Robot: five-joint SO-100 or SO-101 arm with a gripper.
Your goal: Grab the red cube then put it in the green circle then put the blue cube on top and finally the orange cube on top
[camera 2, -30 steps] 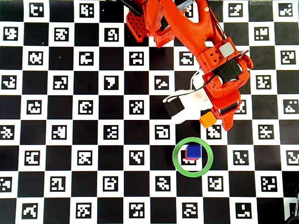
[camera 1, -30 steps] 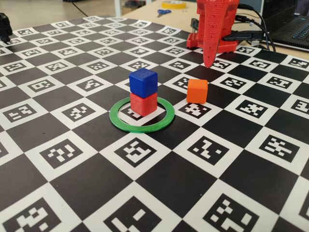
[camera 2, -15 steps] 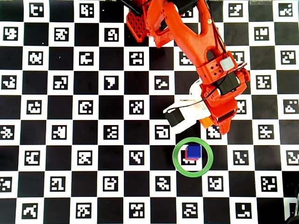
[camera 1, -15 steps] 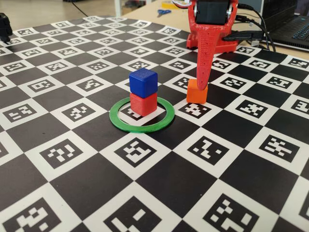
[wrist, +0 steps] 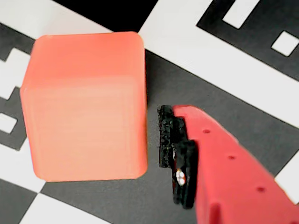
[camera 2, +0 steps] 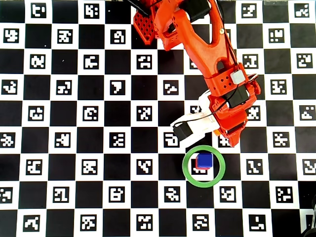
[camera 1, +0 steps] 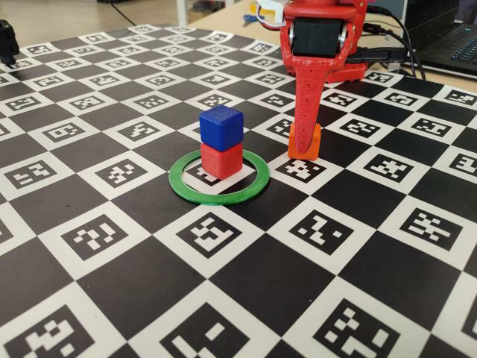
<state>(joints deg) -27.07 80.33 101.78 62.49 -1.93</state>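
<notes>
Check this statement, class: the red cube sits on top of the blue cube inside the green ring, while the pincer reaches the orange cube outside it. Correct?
One error: the order is reversed. In the fixed view the blue cube sits on the red cube inside the green ring; the pincer is at the orange cube outside.

No readable text, brand, number or label found in any view. Table (camera 1: 246, 291) covered by checkerboard of black-and-white coded marker squares; patterns only, no letters or digits. Cubes, ring, gripper unmarked.
</notes>
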